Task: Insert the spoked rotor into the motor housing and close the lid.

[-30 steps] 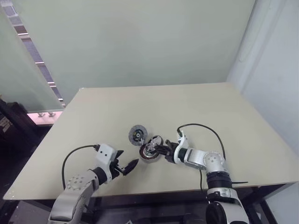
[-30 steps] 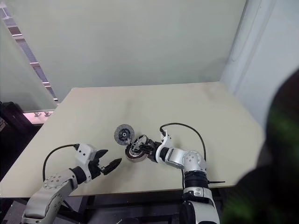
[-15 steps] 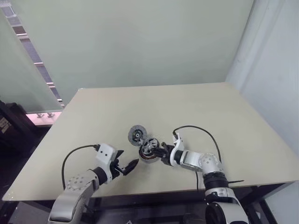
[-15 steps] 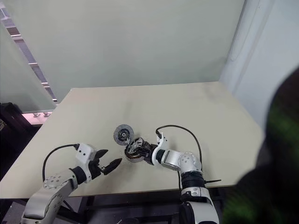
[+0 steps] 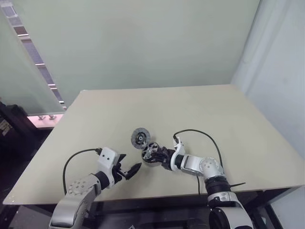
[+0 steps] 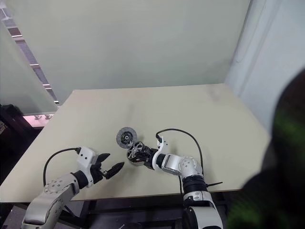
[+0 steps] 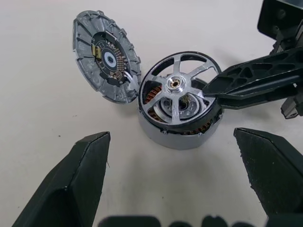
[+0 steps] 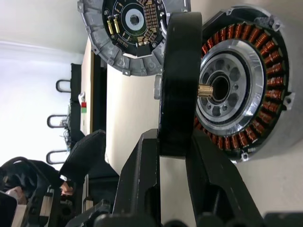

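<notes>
The motor housing [image 7: 176, 135], a silver-grey ring with copper windings, stands on the table [image 5: 214, 109] near its front middle. My right gripper [image 8: 174, 140] is shut on the rim of the spoked rotor [image 7: 177, 87]. It holds the rotor just over the housing's open face [image 8: 241, 85], shaft towards the pale centre, with a small gap showing. The lid [image 7: 106, 56], a dull grey disc with a dark centre, leans against the far-left side of the housing. My left gripper [image 5: 128, 170] is open and empty, a short way to the left of the housing [image 5: 150, 157].
The right arm's black cable [image 5: 200, 136] loops over the table behind the wrist. The table's front edge [image 5: 157, 193] runs close under both grippers. A glass partition [image 5: 28, 57] stands beyond the table's left edge.
My right gripper has shifted a little to the left with the rotor, bringing it closer over the housing. The left gripper, lid and housing have stayed put.
</notes>
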